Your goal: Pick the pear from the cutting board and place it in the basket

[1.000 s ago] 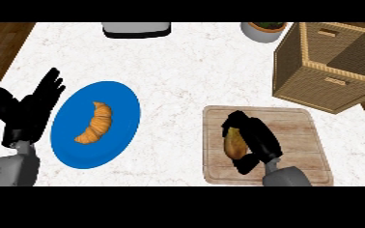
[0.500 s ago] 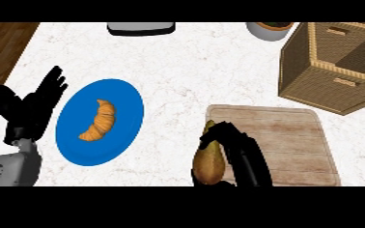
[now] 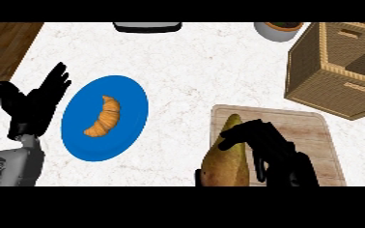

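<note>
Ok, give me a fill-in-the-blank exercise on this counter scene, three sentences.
1. The right hand has its fingers curled round the ____.
2. The croissant lies on a ____ plate.
3. The wicker basket stands at the view's ____ side, beyond the cutting board.

Missing words: pear; blue; right

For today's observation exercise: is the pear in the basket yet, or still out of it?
Out. The pear is in the right hand, fingers curled round it, at the cutting board's left edge, well apart from the basket.
</note>
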`<state>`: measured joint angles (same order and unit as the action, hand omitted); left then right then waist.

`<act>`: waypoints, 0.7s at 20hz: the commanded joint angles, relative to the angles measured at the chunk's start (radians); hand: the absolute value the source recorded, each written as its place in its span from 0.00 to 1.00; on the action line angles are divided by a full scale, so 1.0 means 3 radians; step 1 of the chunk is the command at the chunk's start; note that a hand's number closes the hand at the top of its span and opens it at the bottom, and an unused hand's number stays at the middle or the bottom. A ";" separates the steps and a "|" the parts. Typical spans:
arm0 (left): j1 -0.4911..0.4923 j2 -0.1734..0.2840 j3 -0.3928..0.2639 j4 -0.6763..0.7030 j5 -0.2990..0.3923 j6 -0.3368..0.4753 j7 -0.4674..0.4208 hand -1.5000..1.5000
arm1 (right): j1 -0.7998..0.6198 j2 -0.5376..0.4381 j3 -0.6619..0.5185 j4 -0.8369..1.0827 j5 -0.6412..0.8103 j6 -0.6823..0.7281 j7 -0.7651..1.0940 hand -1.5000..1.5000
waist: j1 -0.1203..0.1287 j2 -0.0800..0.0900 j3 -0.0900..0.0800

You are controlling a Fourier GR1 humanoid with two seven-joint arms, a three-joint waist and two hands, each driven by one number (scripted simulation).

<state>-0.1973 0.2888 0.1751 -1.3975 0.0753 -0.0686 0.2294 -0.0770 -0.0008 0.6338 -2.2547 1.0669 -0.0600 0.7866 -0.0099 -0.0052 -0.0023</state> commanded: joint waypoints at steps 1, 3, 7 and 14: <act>-0.0173 -0.0047 -0.0008 0.0282 -0.0060 0.0027 -0.0125 0.50 | -0.0846 0.0003 -0.0165 -0.0051 0.0071 0.0222 0.0808 1.00 | 0.0035 0.0023 0.0000; 0.0010 -0.0121 -0.0092 -0.0023 -0.0090 0.0079 -0.0019 0.50 | -0.1163 0.0003 -0.0467 -0.0012 0.0038 0.0405 0.0949 1.00 | 0.0060 0.0014 0.0003; 0.0004 -0.0132 -0.0119 -0.0103 -0.0073 0.0042 0.0056 0.50 | -0.1579 0.0003 -0.1325 0.0426 -0.0348 0.0523 0.0587 1.00 | 0.0066 0.0021 0.0007; -0.0026 -0.0168 -0.0117 -0.0061 -0.0142 0.0107 -0.0001 0.50 | -0.2093 -0.0389 -0.1922 0.0864 -0.0233 0.0758 0.0611 1.00 | 0.0046 0.0019 0.0006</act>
<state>-0.2025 0.2536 0.1518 -1.4090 0.0493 -0.0523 0.2311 -0.6148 -0.0679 0.1709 -2.0770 1.0062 0.1263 0.9669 0.0042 0.0003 -0.0007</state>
